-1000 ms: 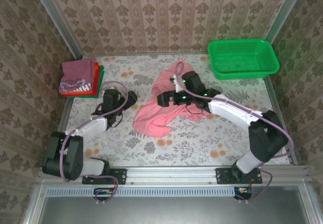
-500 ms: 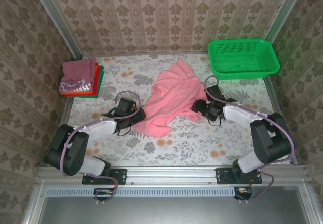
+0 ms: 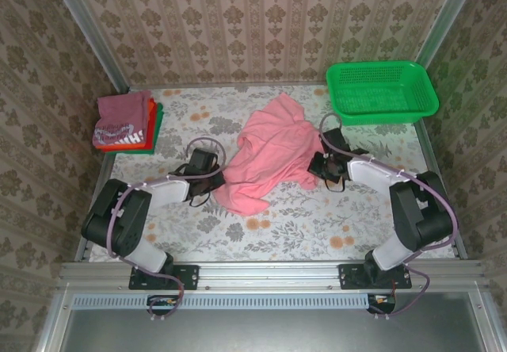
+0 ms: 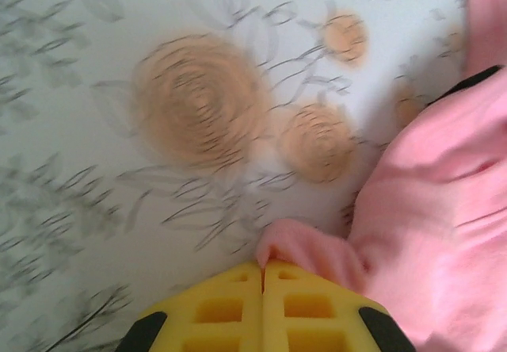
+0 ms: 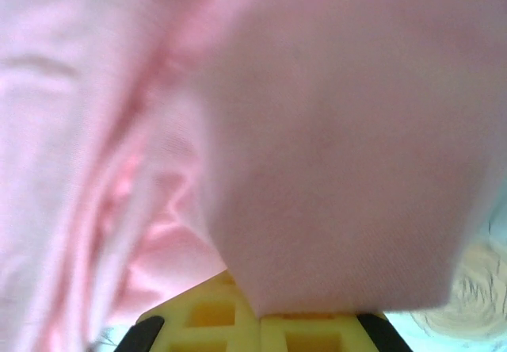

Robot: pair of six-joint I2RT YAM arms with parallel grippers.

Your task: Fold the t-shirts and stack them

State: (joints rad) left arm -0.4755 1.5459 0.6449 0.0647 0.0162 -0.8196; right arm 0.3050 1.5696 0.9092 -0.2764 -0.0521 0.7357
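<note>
- Pink and crumpled, the salmon-pink t-shirt [image 3: 265, 158] lies mid-table [image 3: 277, 225], between the 2 arms.
- The left gripper [image 3: 215, 176] is at the shirt's left edge. In its wrist view, the left gripper [image 4: 263, 269] has its fingers pressed together, nipping a small fold of hem.
- The right gripper [image 3: 315, 167] is at the right edge. Up close the right gripper [image 5: 260, 317] is clenched, seemingly on cloth that drapes over it.
- The folded stack [image 3: 125, 122] sits at the far left, and the green basket [image 3: 380, 90] at the far right.

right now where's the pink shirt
In the top view the pink shirt lies crumpled in the middle of the table, between the left gripper at its left edge and the right gripper at its right.
</note>
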